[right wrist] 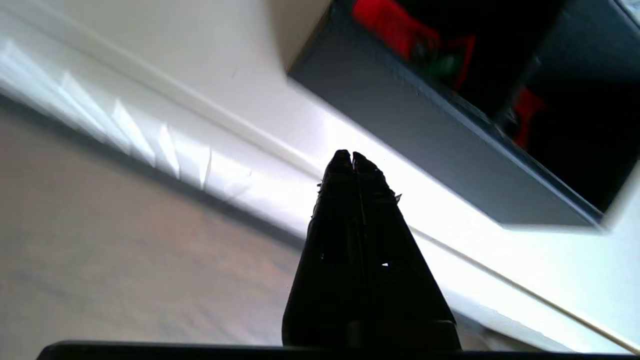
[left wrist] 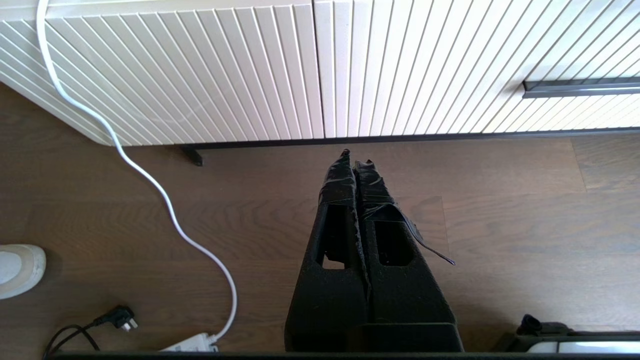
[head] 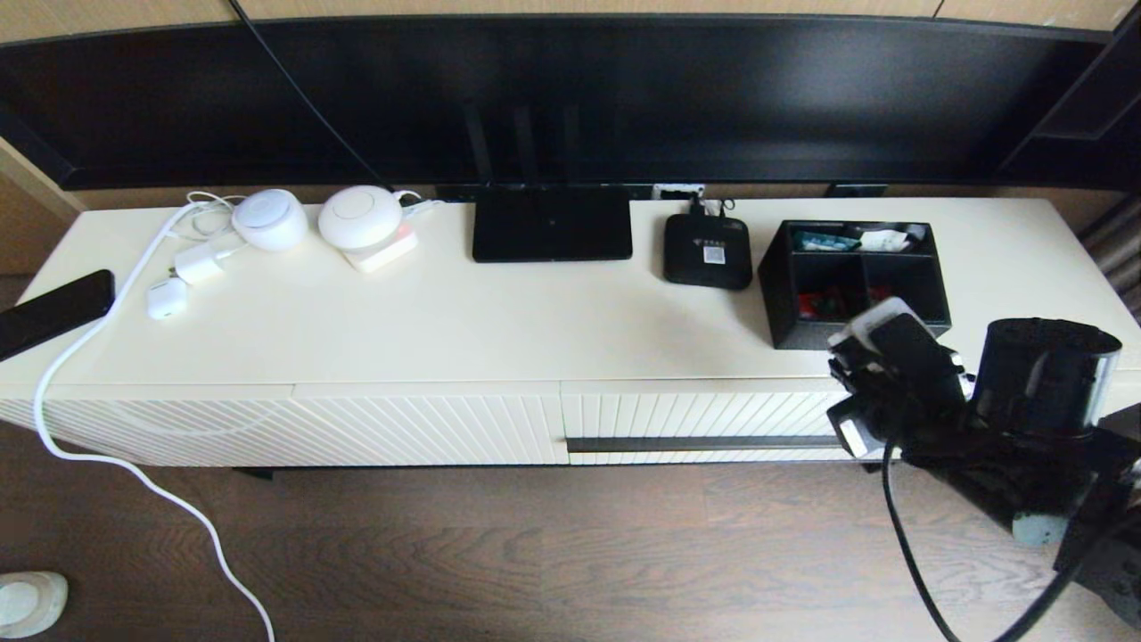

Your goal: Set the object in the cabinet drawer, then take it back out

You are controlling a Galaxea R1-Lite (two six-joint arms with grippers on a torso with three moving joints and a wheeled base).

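the head view was the only one that took in the whole counter [head: 535, 330]; the black organizer box [head: 854, 283] sat on its right end, just beside a small black square box [head: 707, 251] with a white label, with one flat black router [head: 552, 223] further left; past that were two white round gadgets [head: 270, 218], a couple of white chargers [head: 198, 264] and one dark phone [head: 55, 311] hanging over the left edge. three compartments counted in the organizer, one long at the back and two smaller in front, with red bits in the front left one; the cabinet drawer [head: 704, 423] below it was closed, one long dark bar handle [head: 704, 443] across its front. the right gripper [right wrist: 348, 156] hung by the counter's front edge just ahead of the organizer, and only its own wrist view showed the fingers pressed together, not touching the box [right wrist: 440, 125]. the left gripper [left wrist: 356, 159] didn't show from the head at all; its wrist view had it low over the wooden floor [left wrist: 500, 225] in front of the ribbed cabinet, fingers pressed together too, holding nothing; that view also caught one white cable [left wrist: 150, 175] snaking across the floor and one black plug [left wrist: 120, 317].
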